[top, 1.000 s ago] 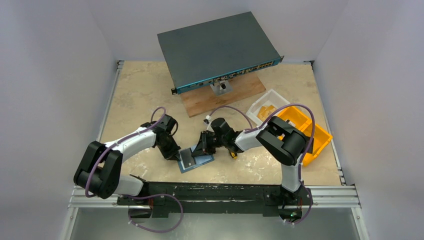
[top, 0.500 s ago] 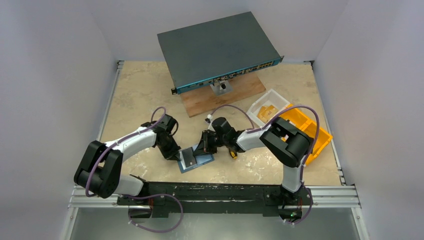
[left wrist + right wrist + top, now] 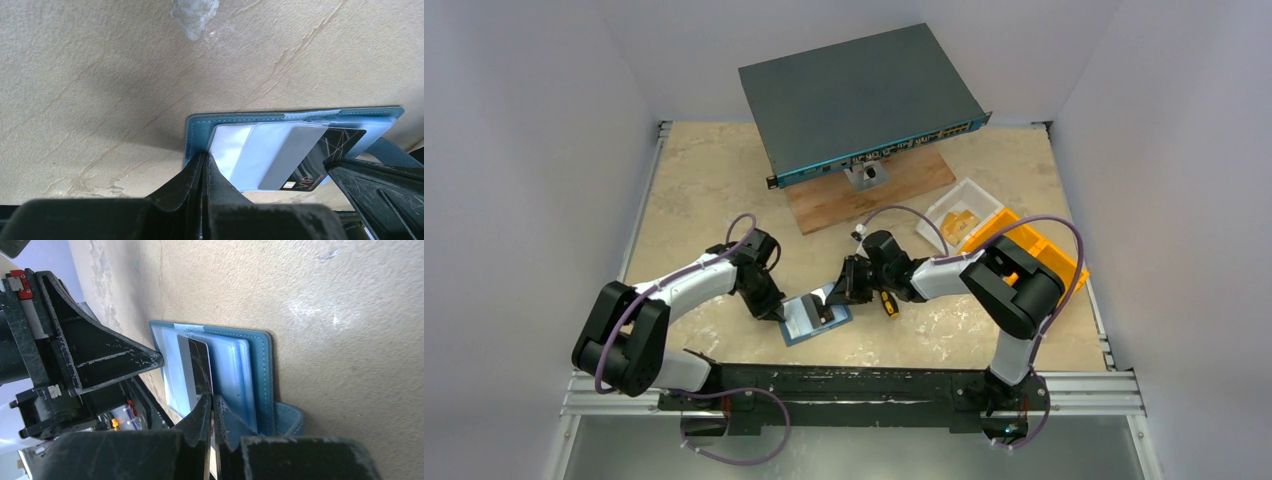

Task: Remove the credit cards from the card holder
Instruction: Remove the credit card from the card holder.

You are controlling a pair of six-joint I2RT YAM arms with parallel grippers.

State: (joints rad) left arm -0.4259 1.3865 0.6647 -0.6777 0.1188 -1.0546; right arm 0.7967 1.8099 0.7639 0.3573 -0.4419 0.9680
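The teal-blue card holder (image 3: pixel 802 326) (image 3: pixel 199 131) (image 3: pixel 263 374) lies open on the table between the arms, its pale slotted inside facing up. My left gripper (image 3: pixel 781 308) (image 3: pixel 205 159) is shut on the holder's left edge, pinning it. A credit card (image 3: pixel 822 310) (image 3: pixel 320 150) (image 3: pixel 198 365), grey and black and marked VIP, sticks partway out of a slot. My right gripper (image 3: pixel 836 298) (image 3: pixel 212 402) is shut on that card's free edge. One of its fingers (image 3: pixel 380 181) shows in the left wrist view. A left finger (image 3: pixel 107 357) shows in the right wrist view.
A large dark network switch box (image 3: pixel 859 95) rests on a wooden board (image 3: pixel 879 195) at the back. A clear tray (image 3: pixel 959 218) and an orange bin (image 3: pixel 1036 255) sit at the right, behind the right arm. A small yellow-black item (image 3: pixel 886 303) lies under the right wrist.
The right gripper has closed on the card and shifted right, drawing the card partway out. The raised flap has dropped flatter. The left gripper has stayed put.
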